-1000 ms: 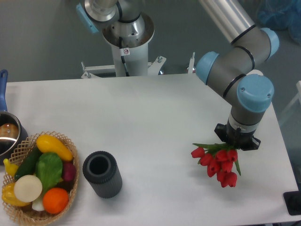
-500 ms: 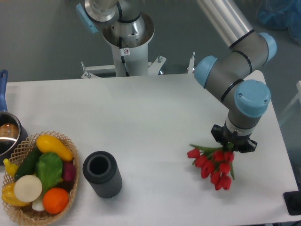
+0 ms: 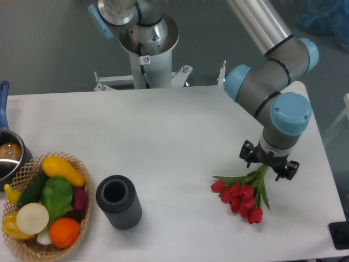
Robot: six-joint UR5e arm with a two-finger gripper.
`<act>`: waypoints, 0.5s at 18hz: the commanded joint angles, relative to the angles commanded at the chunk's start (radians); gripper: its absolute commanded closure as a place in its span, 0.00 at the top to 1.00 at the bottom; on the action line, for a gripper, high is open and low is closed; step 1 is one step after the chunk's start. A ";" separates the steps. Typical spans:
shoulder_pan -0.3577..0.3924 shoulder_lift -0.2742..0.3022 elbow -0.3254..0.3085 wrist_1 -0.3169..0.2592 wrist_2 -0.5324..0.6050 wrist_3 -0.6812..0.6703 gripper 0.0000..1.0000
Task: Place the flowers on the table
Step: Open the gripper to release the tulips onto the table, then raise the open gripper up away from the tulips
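Note:
The flowers, a bunch of red tulips with green stems, are at the right front of the white table. The blooms point to the front left and lie low over the tabletop. I cannot tell if they touch it. Their stems run up to the right and under my gripper, which points straight down from the blue-capped wrist. The fingers show below the wrist. The stems end between them, and the gripper looks open around the stems. A dark cylinder stands at the front, left of centre.
A wicker basket with toy vegetables and fruit sits at the front left corner. A pot with a blue handle is at the left edge. The robot's base stands behind the table. A black object is at the front right corner.
The wrist has moved a little to the left and the flowers have gone with it. More of the stems now shows below the gripper and the blooms sit lower and further left.

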 joint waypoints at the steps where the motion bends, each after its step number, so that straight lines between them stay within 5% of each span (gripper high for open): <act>1: 0.006 0.009 -0.012 0.006 -0.006 0.005 1.00; 9: 0.072 0.089 -0.042 0.040 -0.107 0.080 1.00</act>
